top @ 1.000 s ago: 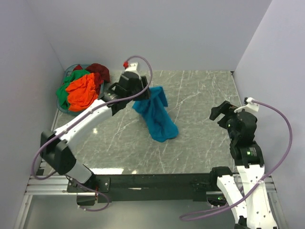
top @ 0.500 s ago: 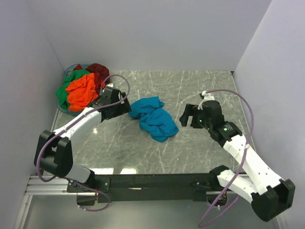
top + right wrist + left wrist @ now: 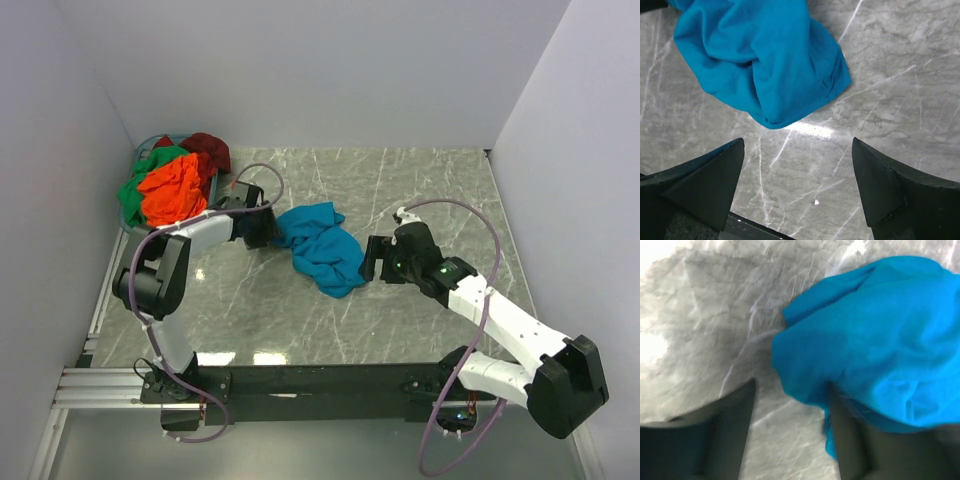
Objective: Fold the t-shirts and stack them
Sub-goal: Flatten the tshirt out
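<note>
Teal-blue t-shirt [image 3: 322, 250], likely soft and limp, lies crumpled between my left hand [image 3: 259, 231] and right hand [image 3: 372, 259], both open, empty; I'd pinch an edge.

Round teal-rimmed basket [image 3: 133, 230] is sitting at the far-left corner of the grey marble-pattern table [image 3: 430, 190], against the left wall [image 3: 50, 150]; light glaring off the near tabletop.

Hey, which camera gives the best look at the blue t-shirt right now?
The top external view: it shows the whole blue t-shirt, crumpled between the left hand and the right hand. The left wrist view gives only a blurred close-up of one edge; the right wrist view shows one bunched end, cropped at the top.
</note>
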